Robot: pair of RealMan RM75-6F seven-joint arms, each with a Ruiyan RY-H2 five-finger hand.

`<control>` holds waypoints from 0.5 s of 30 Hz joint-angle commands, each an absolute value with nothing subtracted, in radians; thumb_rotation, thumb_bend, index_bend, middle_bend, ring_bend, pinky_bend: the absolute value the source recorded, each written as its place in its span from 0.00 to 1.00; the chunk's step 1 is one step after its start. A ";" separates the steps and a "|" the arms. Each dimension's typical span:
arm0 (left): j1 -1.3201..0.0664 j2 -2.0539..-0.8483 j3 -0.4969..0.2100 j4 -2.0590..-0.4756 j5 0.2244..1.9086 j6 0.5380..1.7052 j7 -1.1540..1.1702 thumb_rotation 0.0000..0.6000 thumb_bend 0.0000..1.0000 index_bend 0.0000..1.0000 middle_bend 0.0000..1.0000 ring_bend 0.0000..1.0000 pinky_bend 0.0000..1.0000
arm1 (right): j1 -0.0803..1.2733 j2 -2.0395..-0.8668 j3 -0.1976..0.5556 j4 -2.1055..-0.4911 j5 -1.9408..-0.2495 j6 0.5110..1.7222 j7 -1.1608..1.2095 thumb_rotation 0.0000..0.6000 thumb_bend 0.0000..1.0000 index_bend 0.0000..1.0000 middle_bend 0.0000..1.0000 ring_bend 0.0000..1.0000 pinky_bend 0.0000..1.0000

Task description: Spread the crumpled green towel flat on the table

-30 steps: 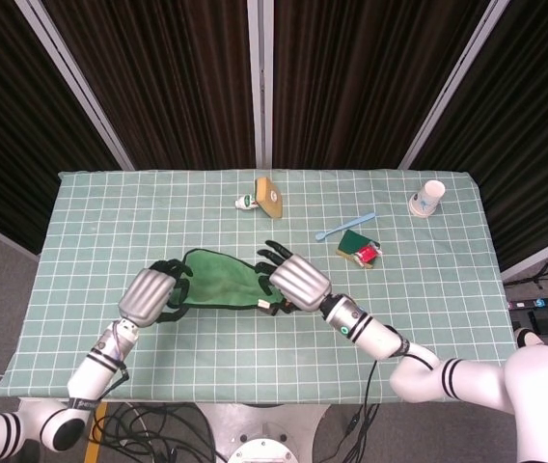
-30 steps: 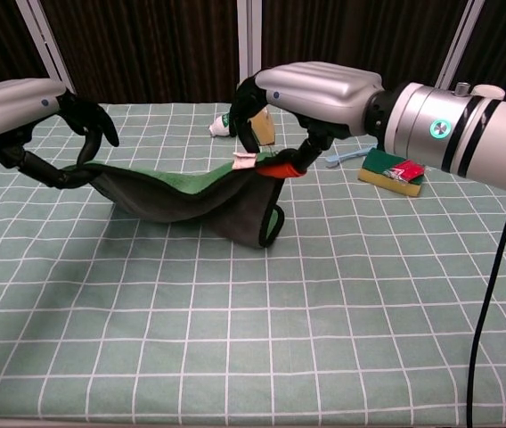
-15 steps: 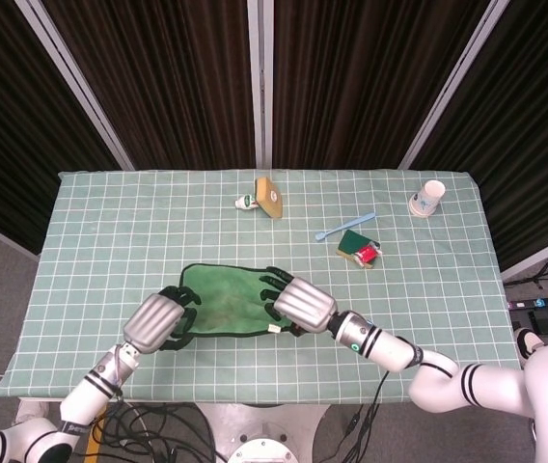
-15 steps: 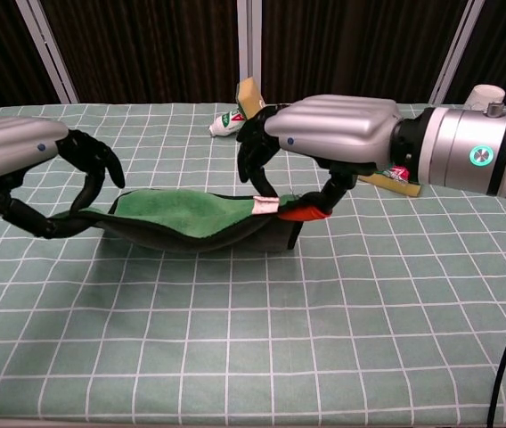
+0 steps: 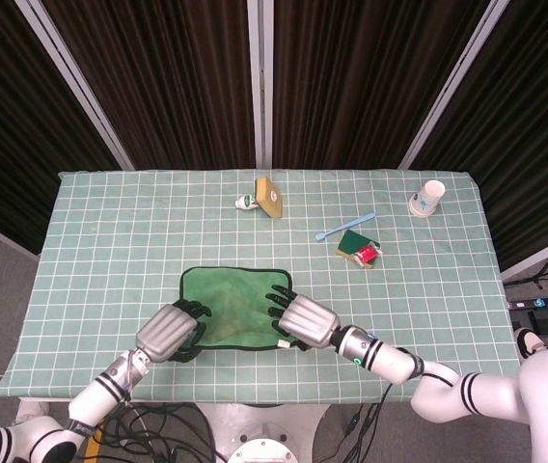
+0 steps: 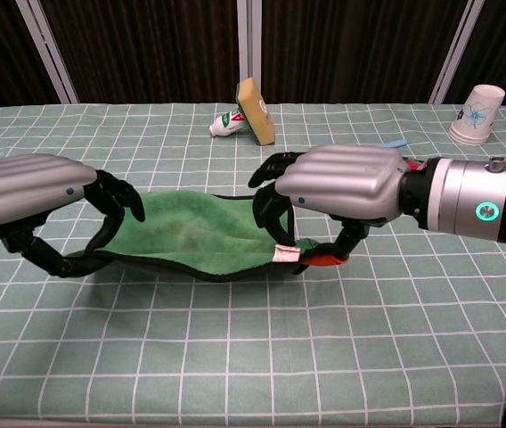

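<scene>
The green towel (image 5: 232,304) (image 6: 198,230) lies nearly spread near the table's front edge, its far part flat on the cloth. Its near edge hangs lifted between my two hands. My left hand (image 5: 170,331) (image 6: 35,192) pinches the near left corner between thumb and fingers. My right hand (image 5: 300,320) (image 6: 342,183) pinches the near right corner, where a white tag and a red patch show. The towel sags slightly in the middle between the hands.
A yellow sponge (image 5: 271,196) and a small tube (image 5: 246,203) stand at the back centre. A blue toothbrush (image 5: 344,227) and a green-red packet (image 5: 360,249) lie right of centre. A paper cup (image 5: 429,198) stands at the back right. The checked tablecloth (image 5: 100,241) covers the table.
Both hands have drawn the towel toward the table's front edge and lowered it. The towel has opened from a hanging fold into a nearly flat sheet.
</scene>
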State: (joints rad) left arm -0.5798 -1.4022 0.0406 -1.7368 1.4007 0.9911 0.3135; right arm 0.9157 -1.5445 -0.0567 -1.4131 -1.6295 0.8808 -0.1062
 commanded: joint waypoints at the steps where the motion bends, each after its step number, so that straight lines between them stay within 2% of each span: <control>1: -0.583 -1.400 0.048 -1.742 1.392 0.977 0.329 0.86 0.33 0.62 0.34 0.25 0.29 | 0.910 -1.556 -0.063 -1.404 -1.637 0.879 -0.117 0.99 0.59 0.78 0.29 0.07 0.00; 10: -0.610 -1.362 0.066 -1.785 1.298 0.891 0.413 0.87 0.13 0.39 0.30 0.25 0.29 | 0.895 -1.588 -0.083 -1.378 -1.648 0.859 -0.146 0.96 0.57 0.77 0.28 0.06 0.00; 13: -0.608 -1.354 0.072 -1.795 1.275 0.891 0.434 0.87 0.09 0.36 0.29 0.25 0.29 | 0.884 -1.594 -0.095 -1.377 -1.660 0.866 -0.169 0.90 0.52 0.75 0.27 0.05 0.00; 15: -0.608 -1.347 0.075 -1.799 1.259 0.891 0.447 0.87 0.09 0.35 0.29 0.25 0.29 | 0.872 -1.596 -0.102 -1.382 -1.663 0.874 -0.194 0.84 0.43 0.71 0.25 0.04 0.00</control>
